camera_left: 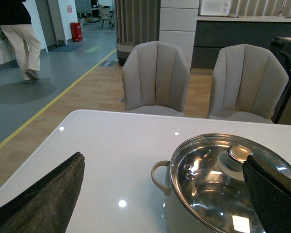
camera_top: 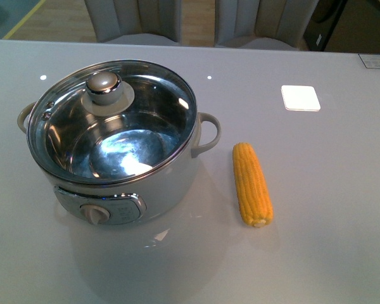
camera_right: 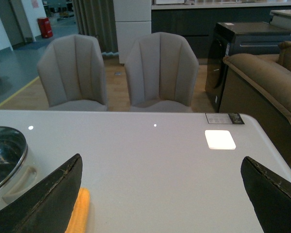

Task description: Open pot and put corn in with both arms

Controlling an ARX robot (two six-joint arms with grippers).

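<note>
Black left gripper (camera_left: 163, 159) hovers high, pointing far, fingers wide apart and empty, beside the pot (camera_top: 164, 190), which sits left under its glass lid (camera_top: 139, 114). Corn (camera_top: 252, 183) lies just right, apart. Right gripper (camera_right: 161, 158) gapes empty over bare table (camera_top: 329, 202).

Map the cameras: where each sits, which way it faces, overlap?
Front view: on the body, looking down at the lidded pot and corn; no arm shows.
Left wrist view: on the left arm, facing across the pot toward the chairs; open left gripper frames it.
Right wrist view: on the right arm, facing the chairs; open right gripper shows.
Shared: front and right wrist both show corn.
</note>
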